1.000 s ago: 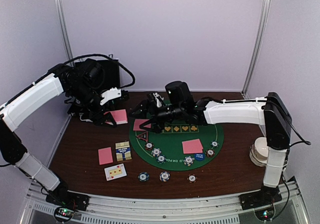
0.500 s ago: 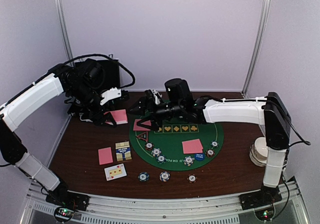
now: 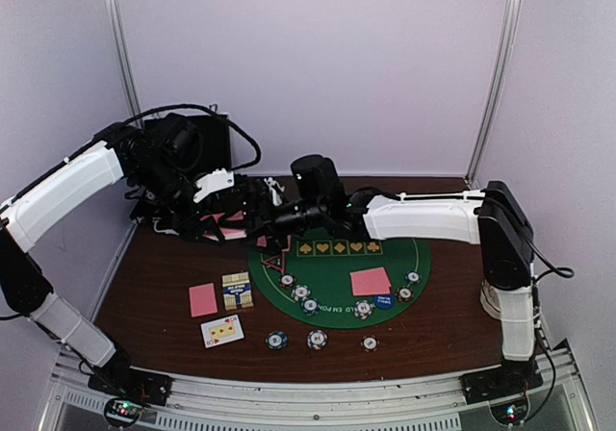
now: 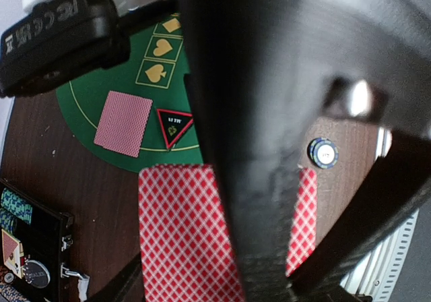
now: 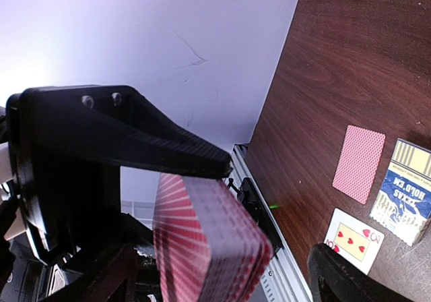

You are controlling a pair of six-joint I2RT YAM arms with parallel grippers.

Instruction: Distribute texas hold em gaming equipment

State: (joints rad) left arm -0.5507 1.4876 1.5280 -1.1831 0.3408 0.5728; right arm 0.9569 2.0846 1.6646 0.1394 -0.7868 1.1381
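My left gripper is shut on a deck of pink-backed cards, held above the table's back left; one finger lies across the deck's back. My right gripper has reached over to it and stands open, with the deck between its spread fingers and not touching either. On the green mat lie two overlapping cards, another card, the red-black triangle marker, a blue button and several striped chips. Three chips sit near the front edge.
A loose card, a card box and a face-up card lie left of the mat. The black case stands at the back left. A white paper cup sits at the right, partly behind the right arm.
My right gripper has swung left from over the mat's rear edge to the deck in the left gripper. The left arm and the deck have stayed put.
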